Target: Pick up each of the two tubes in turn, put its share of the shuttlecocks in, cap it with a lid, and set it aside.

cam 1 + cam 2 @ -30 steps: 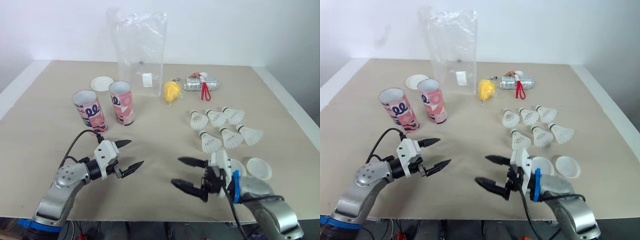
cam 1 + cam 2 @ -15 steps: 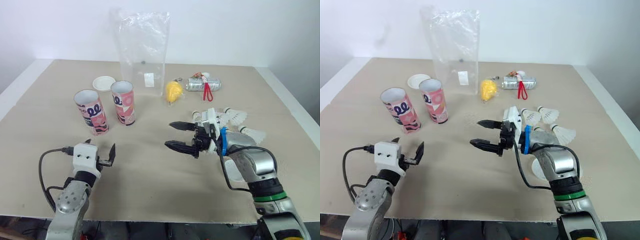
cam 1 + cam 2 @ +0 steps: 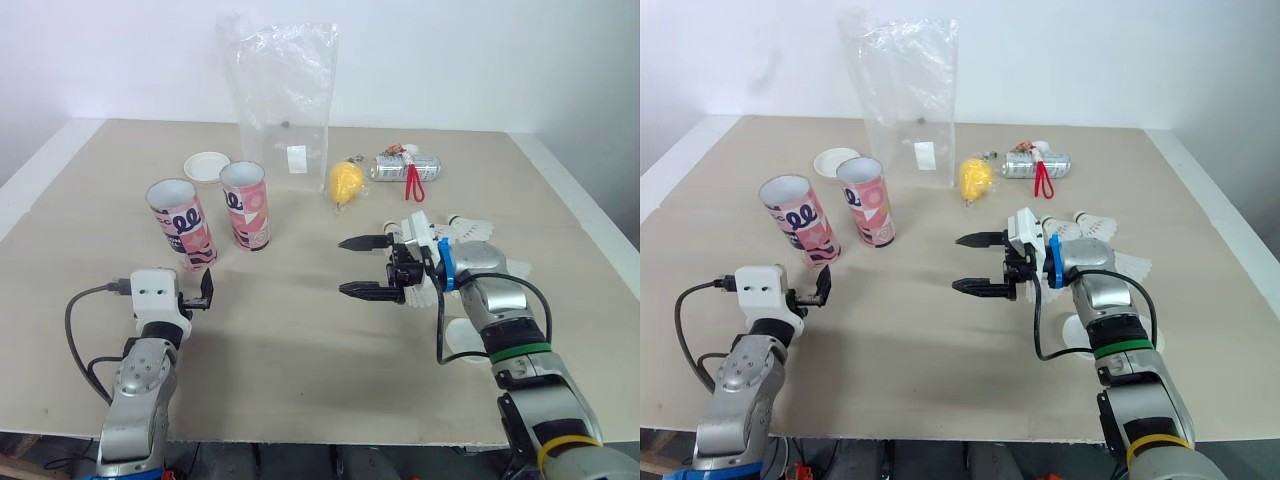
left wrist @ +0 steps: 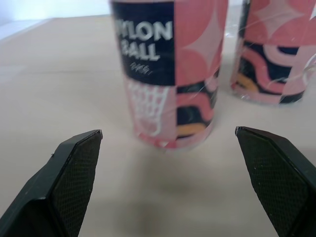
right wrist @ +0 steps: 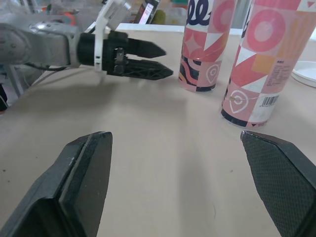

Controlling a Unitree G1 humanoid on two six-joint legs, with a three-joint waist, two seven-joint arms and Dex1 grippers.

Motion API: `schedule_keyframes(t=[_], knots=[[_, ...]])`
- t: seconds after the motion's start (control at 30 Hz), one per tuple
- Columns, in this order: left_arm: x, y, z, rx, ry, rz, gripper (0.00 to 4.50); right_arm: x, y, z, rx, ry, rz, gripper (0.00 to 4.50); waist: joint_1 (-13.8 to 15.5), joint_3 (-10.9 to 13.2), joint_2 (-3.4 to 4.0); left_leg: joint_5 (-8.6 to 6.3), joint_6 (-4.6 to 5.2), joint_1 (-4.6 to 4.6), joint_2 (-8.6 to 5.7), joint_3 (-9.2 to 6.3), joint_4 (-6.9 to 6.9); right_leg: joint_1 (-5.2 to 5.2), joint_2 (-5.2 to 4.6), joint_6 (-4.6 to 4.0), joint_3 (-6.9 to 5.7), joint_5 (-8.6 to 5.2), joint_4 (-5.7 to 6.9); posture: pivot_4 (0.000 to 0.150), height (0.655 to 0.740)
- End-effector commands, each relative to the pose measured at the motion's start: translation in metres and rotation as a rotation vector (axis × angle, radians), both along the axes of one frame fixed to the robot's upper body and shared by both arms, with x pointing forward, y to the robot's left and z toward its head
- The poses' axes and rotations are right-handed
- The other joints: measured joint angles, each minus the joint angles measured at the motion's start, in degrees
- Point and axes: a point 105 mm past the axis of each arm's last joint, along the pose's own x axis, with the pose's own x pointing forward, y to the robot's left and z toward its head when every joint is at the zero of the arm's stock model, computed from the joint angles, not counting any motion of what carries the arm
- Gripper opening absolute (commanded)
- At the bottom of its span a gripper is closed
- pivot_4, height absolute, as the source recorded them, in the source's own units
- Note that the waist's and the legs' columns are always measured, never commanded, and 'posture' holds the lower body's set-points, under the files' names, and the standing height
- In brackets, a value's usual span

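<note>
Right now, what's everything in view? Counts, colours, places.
tubes: 2, pink patterned, upright, open, table's left half
far lid: 1, white, behind the tubes
near lids: 2, white, partly hidden beside the right arm
shuttlecocks: white, clustered behind the right arm; count hidden
plastic bag: 1, clear, standing far middle
yellow object: 1, right of the bag
silver can: 1, red cord on it, further right
table: 1, beige
left tool: black, open, facing the left tube
right tool: black, open, mid-table
</note>
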Motion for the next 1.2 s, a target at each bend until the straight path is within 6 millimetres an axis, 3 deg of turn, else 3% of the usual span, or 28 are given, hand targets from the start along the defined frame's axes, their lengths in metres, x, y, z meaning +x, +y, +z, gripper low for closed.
schedule_keyframes(t=[0.03, 0.23, 0.83, 1.17, 1.2], knots=[[0.005, 0.007, 0.009, -0.002, -0.036, -0.005, 4.50, 0.003, 0.000, 0.013, 0.010, -0.061, 0.008, 4.46, 0.00, 0.00, 0.00, 0.00, 0.00, 0.00, 0.00, 0.00, -0.01, 0.01, 0.00, 0.09, 0.00, 0.05, 0.00, 0.150, 0.7400], [0.030, 0.019, 0.009, 0.028, -0.025, -0.018, 4.50, 0.008, -0.002, 0.017, 0.025, -0.077, -0.039, 4.46, 0.03, 0.01, 0.02, -0.02, -0.03, -0.01, -0.02, -0.04, -0.04, 0.02, 0.00, 0.07, -0.03, 0.08, 0.01, 0.150, 0.7400], [0.078, 0.011, 0.007, 0.060, -0.012, -0.188, 4.50, 0.004, -0.008, 0.022, 0.021, -0.103, -0.082, 4.46, 0.13, 0.03, 0.06, -0.02, -0.04, -0.02, -0.04, -0.07, -0.09, 0.02, 0.00, 0.06, -0.07, 0.09, 0.02, 0.150, 0.7400], [0.089, 0.014, 0.003, 0.050, -0.014, -0.197, 4.50, 0.003, -0.009, 0.023, 0.017, -0.097, -0.094, 4.46, 0.15, 0.03, 0.06, -0.02, -0.05, -0.03, -0.04, -0.07, -0.10, 0.02, 0.00, 0.06, -0.07, 0.08, 0.02, 0.150, 0.7400], [0.090, 0.016, 0.003, 0.052, -0.013, -0.187, 4.25, 0.003, -0.009, 0.024, 0.017, -0.096, -0.094, 4.50, 0.15, 0.03, 0.06, -0.02, -0.05, -0.03, -0.04, -0.07, -0.10, 0.02, 0.00, 0.07, -0.07, 0.08, 0.02, 0.150, 0.7400]])
